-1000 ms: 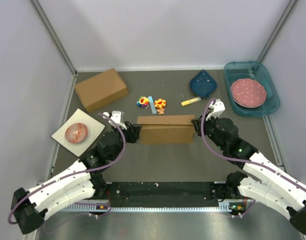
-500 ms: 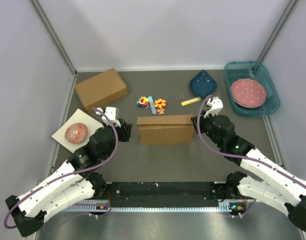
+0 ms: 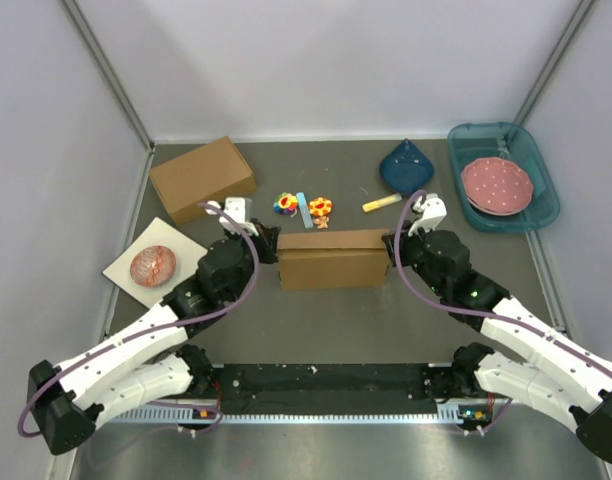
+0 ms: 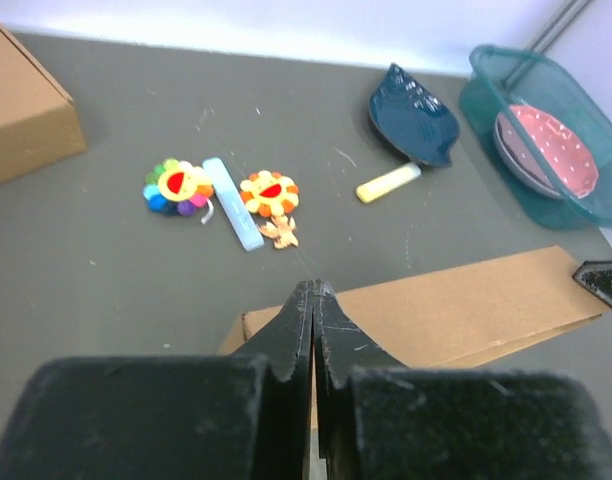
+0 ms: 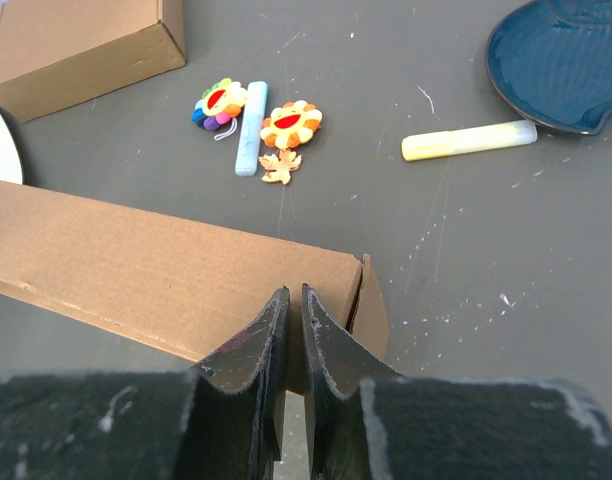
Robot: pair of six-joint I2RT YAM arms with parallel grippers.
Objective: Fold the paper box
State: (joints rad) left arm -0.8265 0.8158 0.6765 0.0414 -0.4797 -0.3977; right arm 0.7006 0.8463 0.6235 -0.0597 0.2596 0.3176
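The paper box (image 3: 331, 258) is a shallow, closed brown cardboard box lying across the middle of the table. It also shows in both wrist views: paper box (image 4: 456, 310), paper box (image 5: 156, 265). My left gripper (image 3: 273, 245) is at its left end, jaws pressed together with nothing between them, tips (image 4: 316, 290) over the box's left top edge. At the right end, my right gripper (image 3: 391, 248) is shut to a thin slit, tips (image 5: 294, 292) over the top near the right corner. The right end flap (image 5: 371, 300) stands slightly ajar.
A deeper cardboard box (image 3: 202, 178) sits at the back left, and a white card with a red patterned disc (image 3: 154, 265) lies left. Behind the paper box lie flower toys (image 3: 320, 208), a blue stick (image 3: 304, 210), a yellow marker (image 3: 381, 203) and a blue dish (image 3: 407, 167). A teal bin (image 3: 486, 127) holds a pink plate (image 3: 496, 184).
My left gripper drew back from the box's left end, then came forward to it again with its jaws closed. The right gripper shifted only slightly at the right end.
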